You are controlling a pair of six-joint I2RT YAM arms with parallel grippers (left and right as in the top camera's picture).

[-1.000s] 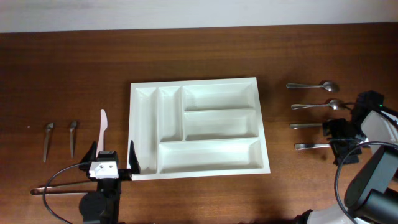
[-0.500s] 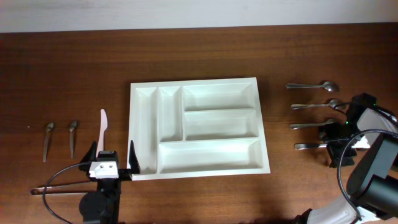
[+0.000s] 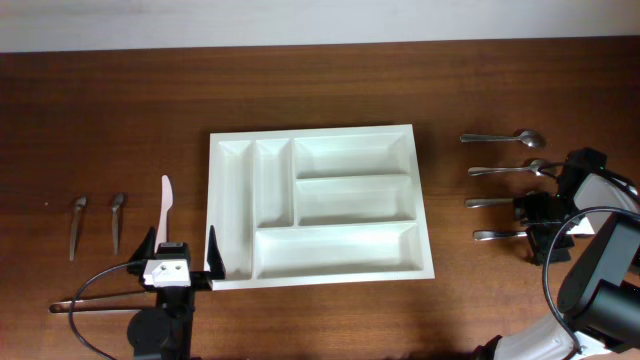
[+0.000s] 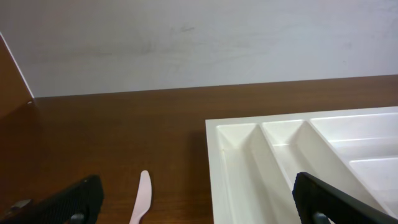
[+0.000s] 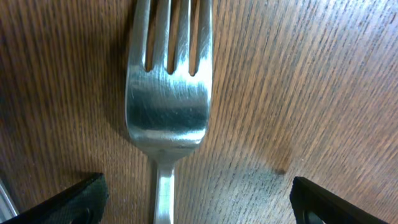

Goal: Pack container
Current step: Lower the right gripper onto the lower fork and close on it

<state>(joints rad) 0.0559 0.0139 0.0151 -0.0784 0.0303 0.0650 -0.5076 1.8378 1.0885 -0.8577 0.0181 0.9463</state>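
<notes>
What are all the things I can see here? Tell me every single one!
table: one, brown wood, under everything.
tray: one, white, middle of the table; five compartments, all empty.
spoons: two, silver, right of the tray, at the far side.
silver handles: two, right of the tray, nearer than the spoons; their heads are hidden under the right gripper.
fork: one, silver, flat on the table in the right wrist view; probably one of those handles.
small utensils: two, silver, far left; they look like little spoons.
knife: one, pale plastic, just left of the tray.
left gripper: one, black, open, at the tray's near left corner.
right gripper: one, black, open, over the fork.
</notes>
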